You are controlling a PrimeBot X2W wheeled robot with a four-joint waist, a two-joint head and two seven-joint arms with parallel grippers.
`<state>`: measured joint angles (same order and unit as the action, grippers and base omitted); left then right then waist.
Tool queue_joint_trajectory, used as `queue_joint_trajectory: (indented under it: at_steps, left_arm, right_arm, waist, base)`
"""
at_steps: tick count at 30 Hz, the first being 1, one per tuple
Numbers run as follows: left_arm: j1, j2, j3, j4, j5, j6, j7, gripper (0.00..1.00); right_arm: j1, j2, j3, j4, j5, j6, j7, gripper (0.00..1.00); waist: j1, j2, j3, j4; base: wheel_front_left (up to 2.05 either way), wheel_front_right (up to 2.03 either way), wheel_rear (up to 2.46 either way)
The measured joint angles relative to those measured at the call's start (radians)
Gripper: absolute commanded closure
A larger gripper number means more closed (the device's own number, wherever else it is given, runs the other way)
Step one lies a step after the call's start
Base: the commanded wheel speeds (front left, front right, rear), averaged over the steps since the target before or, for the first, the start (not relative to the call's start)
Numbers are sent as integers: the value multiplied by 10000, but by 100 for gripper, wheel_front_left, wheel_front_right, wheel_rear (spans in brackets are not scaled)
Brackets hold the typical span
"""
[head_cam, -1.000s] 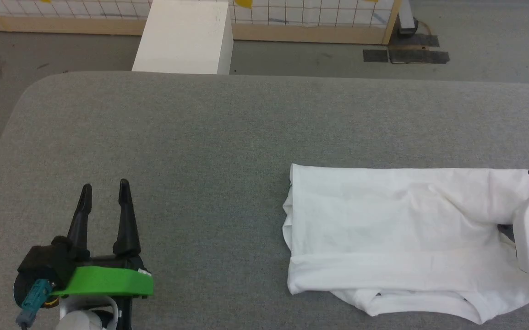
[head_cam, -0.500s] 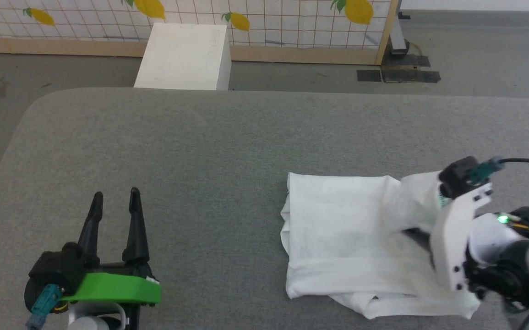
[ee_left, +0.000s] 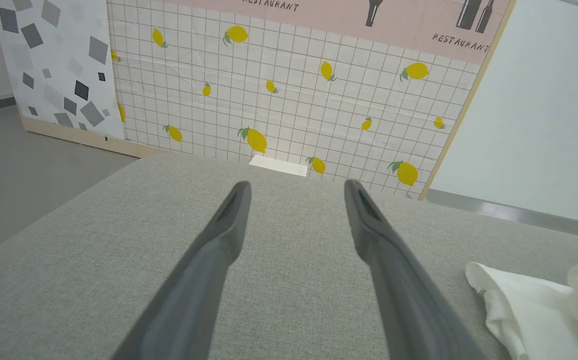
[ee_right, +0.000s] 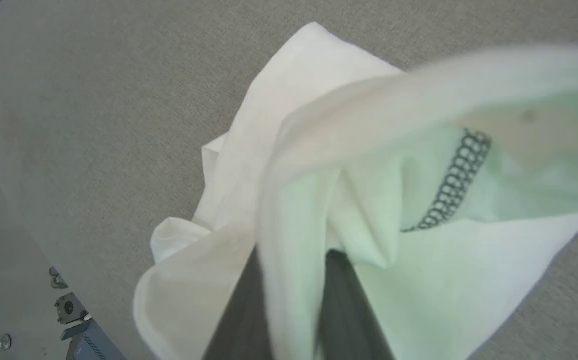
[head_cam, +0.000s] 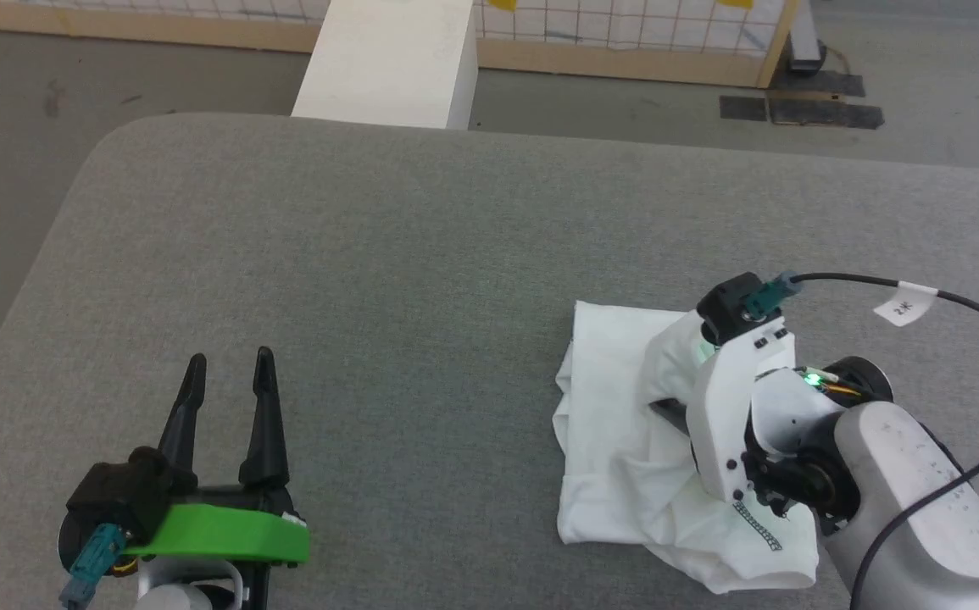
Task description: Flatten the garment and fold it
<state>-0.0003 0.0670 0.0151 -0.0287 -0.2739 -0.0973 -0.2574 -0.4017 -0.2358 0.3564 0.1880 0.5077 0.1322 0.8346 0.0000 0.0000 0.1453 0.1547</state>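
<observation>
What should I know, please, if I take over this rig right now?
Left tool: open, empty, over the grey table, apart from the shirt.
Right tool: shut on a raised flap of the shirt.
Done: shirt partly folded, rumpled near the right tool.
Left: probably lay the flap down, let go, smooth it.

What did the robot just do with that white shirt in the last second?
The right gripper, shut on one end of the white long-sleeved thin-fabric shirt, carried that end leftward over the rest, roughly halving its spread. The left gripper stayed open, idle over the grey cloth-covered table.
</observation>
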Motion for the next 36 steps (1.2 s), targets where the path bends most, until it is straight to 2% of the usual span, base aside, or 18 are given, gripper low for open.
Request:
queue_joint_trajectory:
  at_steps: [4,5,6,7,18,22,27,31,36]
  left_arm:
    - [-21,-33,-33,6,-21,0,2,0]
    - [-29,-38,-40,10,-35,0,2,0]
    - [-38,-44,-42,15,-44,0,0,0]
    - [-57,-50,-40,27,-63,0,2,0]
    - [-92,-94,-29,113,-77,0,0,0]
    - [-98,-105,75,104,-69,0,0,0]
    - [-31,-107,244,27,10,-2,0,0]
    - [27,-107,355,-92,48,0,-6,0]
    - [105,-105,366,-174,102,-2,-8,0]
  right_arm:
    - [-246,33,257,734,-201,0,-228,100]
    - [-295,40,316,863,-207,0,-330,79]
    - [-329,48,382,938,-205,0,-399,6]
    - [-366,46,491,986,-203,0,-506,0]
    - [-1139,10,1825,111,203,0,-1241,0]
    - [-1178,15,1860,-314,393,0,-1507,0]
    - [-1153,-19,932,-880,268,0,-1900,0]
    - [-622,-203,-504,-1131,-723,0,-1967,0]
    - [739,-90,-2109,-1043,-2266,0,-1329,0]
  waist:
    - [0,0,192,193]
    - [0,1,235,235]
    - [0,0,264,269]
    - [0,0,292,305]
    - [0,0,196,106]
    - [0,0,58,-71]
    - [0,0,-157,-367]
    - [0,0,-325,-605]
    - [0,1,-386,-813]
  base:
    - [0,0,0]
    - [0,0,0]
    - [0,0,0]
    - [0,0,0]
    - [0,0,0]
    - [0,0,0]
    - [0,0,0]
    - [0,0,0]
    - [0,0,0]
